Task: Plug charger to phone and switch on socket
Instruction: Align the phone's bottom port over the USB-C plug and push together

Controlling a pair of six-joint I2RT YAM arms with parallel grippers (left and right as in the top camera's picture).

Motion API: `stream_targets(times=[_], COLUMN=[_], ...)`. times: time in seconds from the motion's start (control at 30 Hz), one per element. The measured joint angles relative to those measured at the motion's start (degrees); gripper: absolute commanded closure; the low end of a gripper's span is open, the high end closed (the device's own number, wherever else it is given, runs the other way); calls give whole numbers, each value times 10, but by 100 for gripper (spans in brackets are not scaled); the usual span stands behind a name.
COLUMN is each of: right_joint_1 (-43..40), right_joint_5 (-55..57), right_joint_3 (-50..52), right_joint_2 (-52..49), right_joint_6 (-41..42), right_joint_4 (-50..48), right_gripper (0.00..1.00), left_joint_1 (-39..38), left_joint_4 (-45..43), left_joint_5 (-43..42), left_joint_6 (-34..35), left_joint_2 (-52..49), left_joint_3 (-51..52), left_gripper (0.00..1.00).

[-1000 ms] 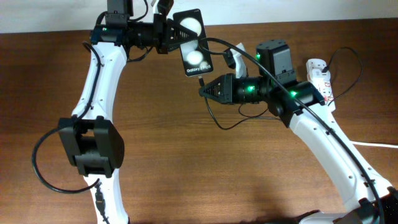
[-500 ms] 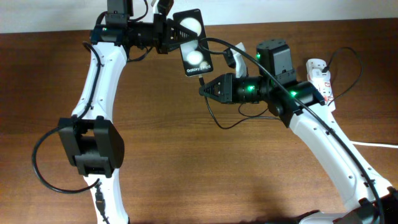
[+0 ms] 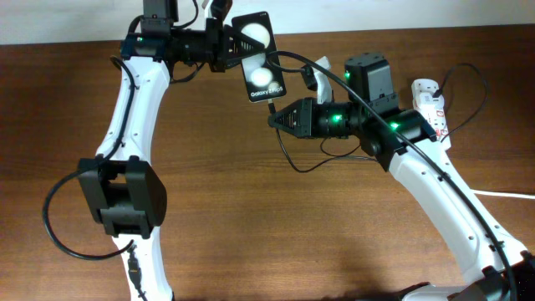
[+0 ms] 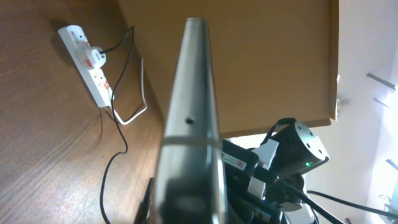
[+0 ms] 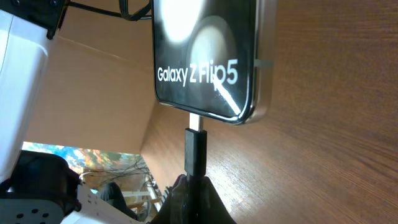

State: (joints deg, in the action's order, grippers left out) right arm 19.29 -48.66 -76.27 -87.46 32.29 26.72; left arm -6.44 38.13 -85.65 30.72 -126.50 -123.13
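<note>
My left gripper [image 3: 229, 48] is shut on the black phone [image 3: 259, 58], holding it up above the table's far side; in the left wrist view I see only its thin metal edge [image 4: 189, 118]. My right gripper [image 3: 276, 119] is shut on the charger's black plug [image 5: 196, 152], just below the phone's lower end. In the right wrist view the plug's metal tip touches the phone [image 5: 208, 56] at its bottom port. The thin black charger cable [image 3: 294, 163] curls under the right arm. The white socket [image 3: 434, 109] lies at the far right; it also shows in the left wrist view [image 4: 90, 71].
A thick white cord [image 4: 134, 112] loops off the socket's end. A white plug [image 4: 94, 57] sits in the strip. The left arm's black elbow block [image 3: 124, 196] hangs over the table's left half. Brown wooden tabletop [image 3: 276, 234] spreads below both arms.
</note>
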Motion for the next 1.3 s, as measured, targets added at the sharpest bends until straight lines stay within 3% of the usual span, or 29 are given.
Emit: stream_targets(times=[1.3], right_joint_1=[-9], right_joint_5=[-3], right_joint_3=[6], right_joint_2=[0], right_joint_6=[-2], right_joint_4=[-17], right_gripper=[96], left_joint_1=[-10], left_joint_4=[-1], left_joint_5=[12], left_joint_6=[0], left_joint_2=[0], left_joint_3=[0], left_gripper=[100])
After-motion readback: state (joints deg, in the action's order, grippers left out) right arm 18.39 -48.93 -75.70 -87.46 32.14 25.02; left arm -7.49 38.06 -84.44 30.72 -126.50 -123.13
